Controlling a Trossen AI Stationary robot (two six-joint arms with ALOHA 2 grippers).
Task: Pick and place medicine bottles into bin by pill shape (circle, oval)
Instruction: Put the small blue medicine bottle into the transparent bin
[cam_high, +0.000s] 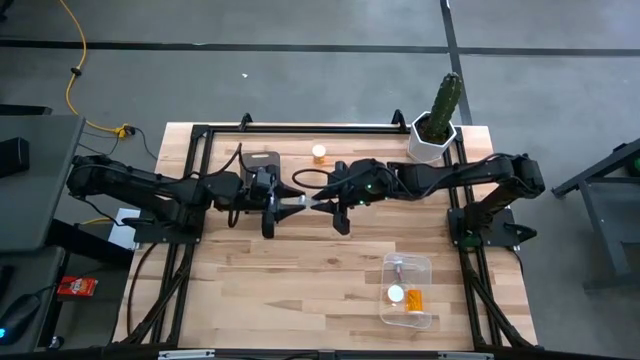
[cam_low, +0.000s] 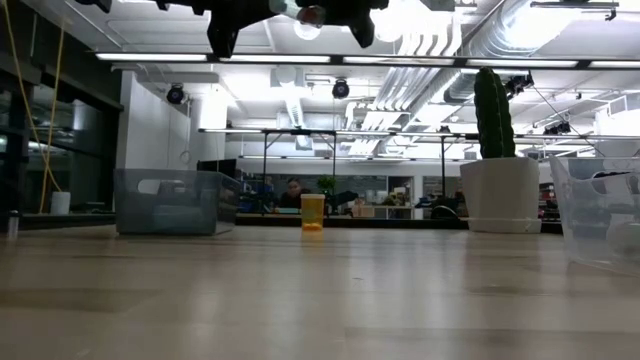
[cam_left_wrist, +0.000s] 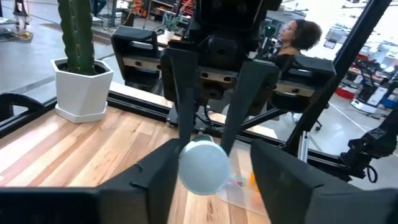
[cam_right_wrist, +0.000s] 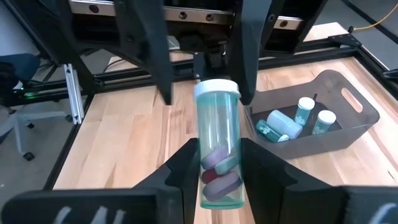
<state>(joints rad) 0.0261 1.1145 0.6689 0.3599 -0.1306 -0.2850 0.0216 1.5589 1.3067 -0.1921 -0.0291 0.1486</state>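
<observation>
A pale teal bottle with a white cap (cam_right_wrist: 217, 149) hangs level in the air over the table's middle (cam_high: 311, 204), with oval pills inside. My right gripper (cam_right_wrist: 217, 158) is shut on it, coming from the table's right (cam_high: 324, 205). My left gripper (cam_left_wrist: 213, 158) is open and faces it from the left (cam_high: 296, 205), its fingers standing on either side of the cap end (cam_left_wrist: 203, 168). I cannot tell whether they touch the cap. An orange bottle (cam_high: 319, 153) stands upright on its base at the far middle. My right gripper pinches the bottle's body (cam_right_wrist: 219, 180) between its two fingers, at the end away from the cap. The fingers come level from the table's right and lie along the bottle. The bottle is lifted clear and lies level, cap toward the table's left.
A dark grey bin (cam_right_wrist: 348, 124) holding several white-capped teal bottles sits by the left arm (cam_high: 262, 163). A clear bin (cam_high: 408, 292) with bottles stands at the near right. A cactus in a white pot (cam_high: 437, 125) stands at the far right. Black frame rails (cam_high: 190, 200) run along the table's sides.
</observation>
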